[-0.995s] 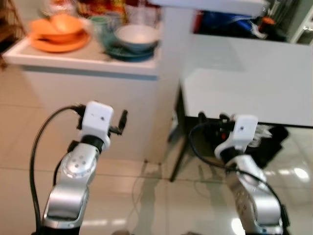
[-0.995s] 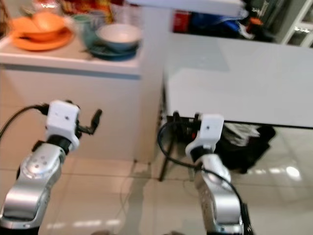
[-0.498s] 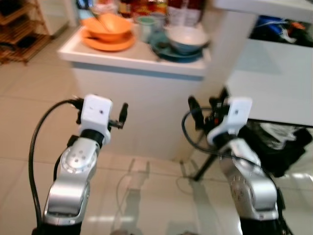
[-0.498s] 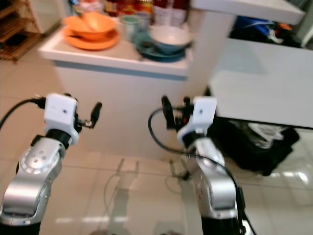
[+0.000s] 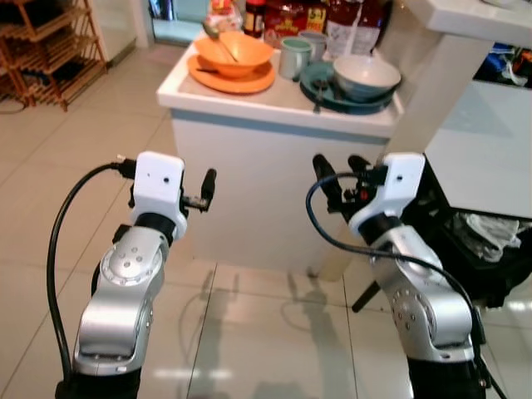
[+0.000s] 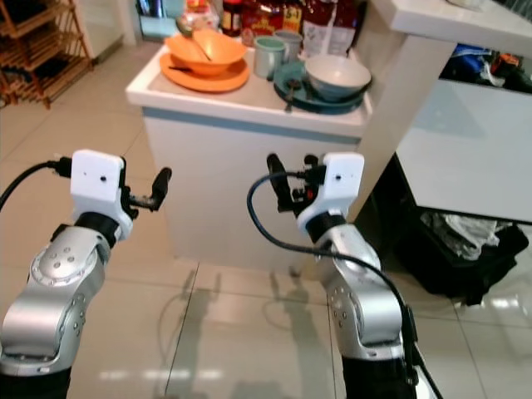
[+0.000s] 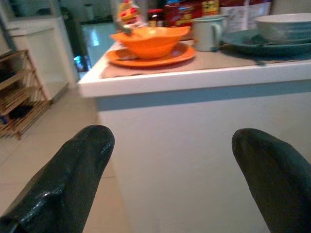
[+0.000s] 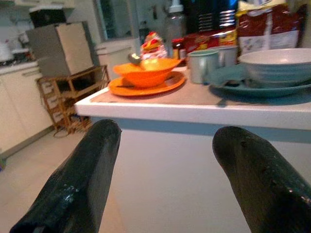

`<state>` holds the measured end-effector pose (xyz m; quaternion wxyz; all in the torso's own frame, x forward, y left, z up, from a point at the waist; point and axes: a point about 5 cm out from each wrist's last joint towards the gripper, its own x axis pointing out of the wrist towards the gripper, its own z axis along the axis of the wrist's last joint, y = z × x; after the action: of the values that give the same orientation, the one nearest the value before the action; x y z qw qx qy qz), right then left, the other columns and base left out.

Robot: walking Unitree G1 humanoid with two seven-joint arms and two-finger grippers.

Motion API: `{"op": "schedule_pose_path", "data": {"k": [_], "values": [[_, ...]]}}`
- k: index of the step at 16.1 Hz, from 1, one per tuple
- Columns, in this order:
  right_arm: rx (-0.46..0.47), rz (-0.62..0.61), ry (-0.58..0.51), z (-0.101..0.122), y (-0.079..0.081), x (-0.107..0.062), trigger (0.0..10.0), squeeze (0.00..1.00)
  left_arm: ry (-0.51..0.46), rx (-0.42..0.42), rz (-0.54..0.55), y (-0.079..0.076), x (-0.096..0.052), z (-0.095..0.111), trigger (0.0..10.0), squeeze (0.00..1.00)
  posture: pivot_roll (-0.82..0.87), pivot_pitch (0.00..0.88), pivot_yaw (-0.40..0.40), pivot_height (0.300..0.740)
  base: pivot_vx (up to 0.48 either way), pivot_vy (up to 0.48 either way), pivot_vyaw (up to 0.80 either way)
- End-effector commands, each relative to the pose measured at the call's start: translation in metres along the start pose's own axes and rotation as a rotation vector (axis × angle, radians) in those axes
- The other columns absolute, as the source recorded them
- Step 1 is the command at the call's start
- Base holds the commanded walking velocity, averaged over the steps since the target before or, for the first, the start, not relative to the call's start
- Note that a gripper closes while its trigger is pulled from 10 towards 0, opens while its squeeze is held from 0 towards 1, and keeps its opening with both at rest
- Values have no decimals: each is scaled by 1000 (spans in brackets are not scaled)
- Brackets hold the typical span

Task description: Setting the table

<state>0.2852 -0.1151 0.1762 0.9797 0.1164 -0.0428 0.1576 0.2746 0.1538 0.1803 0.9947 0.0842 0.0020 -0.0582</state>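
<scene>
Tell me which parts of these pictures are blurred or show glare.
Left eye view: sharp; ceiling light glares on the glossy floor tiles. Left wrist view: the near black fingers are clear, the orange bowl softer. Right wrist view: similar, fingers sharp close up, the background softer.

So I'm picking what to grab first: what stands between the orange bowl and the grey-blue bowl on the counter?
Two mugs stand between the orange bowl and the grey-blue bowl, seen in the left eye view.
</scene>
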Motion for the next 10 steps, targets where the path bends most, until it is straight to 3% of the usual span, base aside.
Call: {"op": "schedule_pose_path", "data": {"k": [1, 3, 9, 10], "values": [[-2, -20, -3, 5, -7, -2, 10000, 0, -17, 0, -28, -7, 3, 7, 10000, 0, 100, 23, -67, 740, 465, 0, 0], [-18, -7, -5, 7, -6, 1, 10000, 0, -18, 4, -26, -6, 4, 8, 10000, 0, 103, 23, -69, 740, 465, 0, 0], [-38, 20, -28, 15, -3, 5, 10000, 0, -33, 19, -20, -3, 5, 13, 10000, 0, 103, 15, -70, 740, 465, 0, 800], [-28, 13, -49, 19, -4, 5, 10000, 0, -40, 27, -24, -3, 6, 16, 10000, 0, 103, 12, -70, 740, 465, 0, 0]]}}
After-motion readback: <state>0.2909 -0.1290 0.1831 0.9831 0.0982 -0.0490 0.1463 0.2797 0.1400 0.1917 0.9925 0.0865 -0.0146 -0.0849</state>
